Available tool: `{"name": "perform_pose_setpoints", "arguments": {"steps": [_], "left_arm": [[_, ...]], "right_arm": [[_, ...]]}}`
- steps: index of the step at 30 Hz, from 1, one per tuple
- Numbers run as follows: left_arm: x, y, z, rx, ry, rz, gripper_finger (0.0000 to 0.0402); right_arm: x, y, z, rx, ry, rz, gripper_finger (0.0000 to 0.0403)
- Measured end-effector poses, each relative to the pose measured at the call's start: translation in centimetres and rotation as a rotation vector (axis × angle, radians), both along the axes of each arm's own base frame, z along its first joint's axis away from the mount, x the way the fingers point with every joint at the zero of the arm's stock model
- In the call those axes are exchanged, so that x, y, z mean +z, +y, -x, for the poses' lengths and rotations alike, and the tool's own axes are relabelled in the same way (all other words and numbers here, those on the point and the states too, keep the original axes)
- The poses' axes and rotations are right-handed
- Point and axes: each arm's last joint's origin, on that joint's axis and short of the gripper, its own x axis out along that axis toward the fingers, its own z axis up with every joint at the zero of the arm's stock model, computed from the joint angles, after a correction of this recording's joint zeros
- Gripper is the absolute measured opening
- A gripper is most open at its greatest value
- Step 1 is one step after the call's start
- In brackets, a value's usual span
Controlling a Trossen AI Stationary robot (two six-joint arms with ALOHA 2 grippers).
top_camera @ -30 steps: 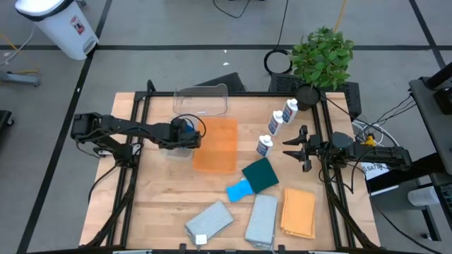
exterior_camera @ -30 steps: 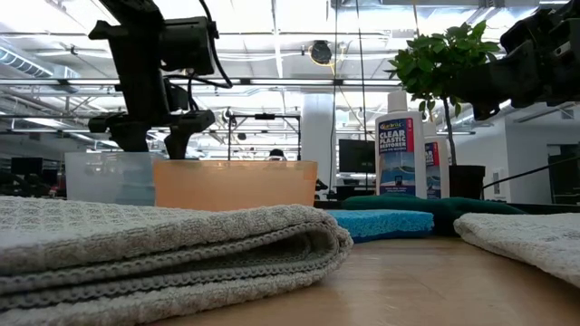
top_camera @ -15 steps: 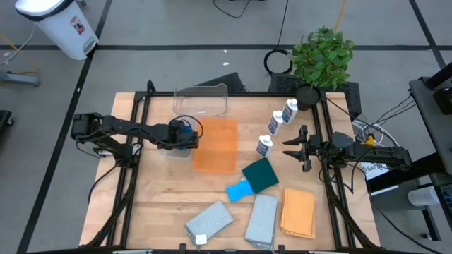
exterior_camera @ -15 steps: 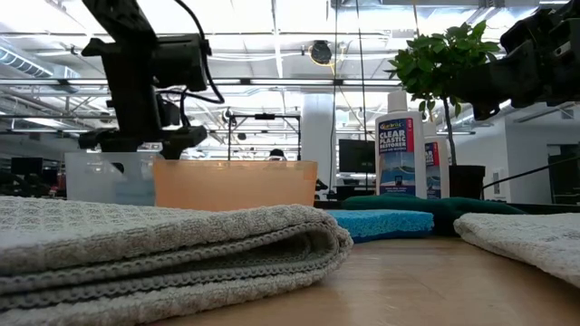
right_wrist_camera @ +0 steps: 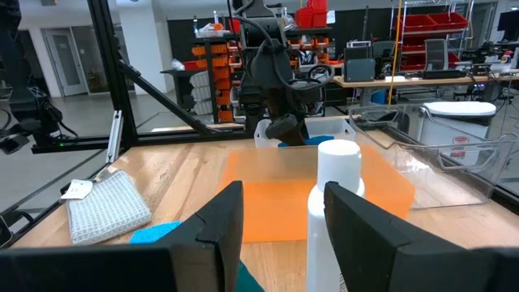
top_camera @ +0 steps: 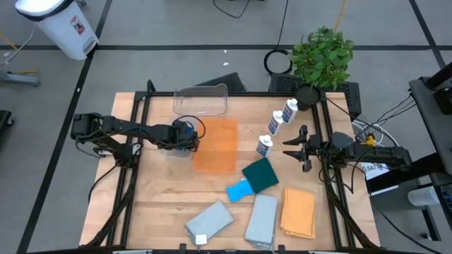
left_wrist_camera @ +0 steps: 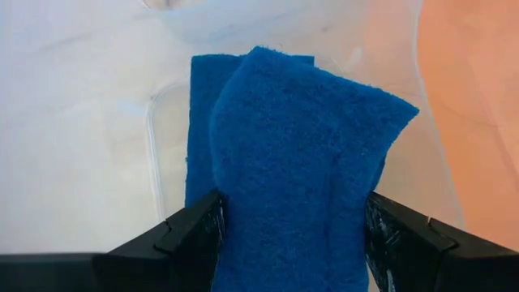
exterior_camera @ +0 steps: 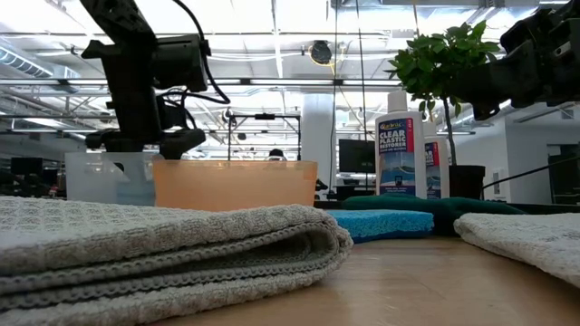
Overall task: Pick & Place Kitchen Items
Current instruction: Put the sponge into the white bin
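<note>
1 small dark blue sponge sits between the open jaws of the left gripper, now lowered into the clear bin, grasp looking near; right gripper waits, jaws apart.

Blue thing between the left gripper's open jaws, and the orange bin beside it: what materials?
Blue sponge: looks like soft fibrous foam or scrub pad, matte, with a fuzzy nap; it is between the left gripper's open jaws. Orange bin: probably translucent plastic, smooth and slightly frosted; light glows through its wall in the low view.
</note>
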Motion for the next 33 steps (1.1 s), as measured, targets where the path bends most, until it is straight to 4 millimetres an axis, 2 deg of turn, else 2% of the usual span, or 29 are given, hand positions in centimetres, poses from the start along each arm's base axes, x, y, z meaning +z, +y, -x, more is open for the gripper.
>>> {"name": "perform_pose_setpoints", "arguments": {"steps": [8, 18, 21, 28, 33], "left_arm": [[0.02, 0.01, -0.14, -0.068, 0.015, -0.008, 0.0257], [0.07, 0.07, -0.33, -0.008, -0.032, -0.018, 0.0261], [0.06, 0.08, -0.29, 0.015, -0.038, -0.018, 0.0279], [0.08, 0.12, -0.33, 0.005, -0.034, -0.034, 0.0350], [0.06, 0.07, -0.37, -0.004, -0.038, -0.015, 0.0379]], "right_arm": [[-0.01, 0.00, 0.00, 0.000, 0.001, 0.000, 0.0146], [0.00, 0.00, 0.00, 0.000, 0.000, 0.000, 0.0146], [0.00, 0.00, 0.00, 0.000, 0.000, 0.000, 0.0146], [0.00, 0.00, 0.00, 0.000, 0.000, 0.000, 0.0146], [-0.01, 0.00, 0.00, 0.000, 0.000, 0.000, 0.0146]]}}
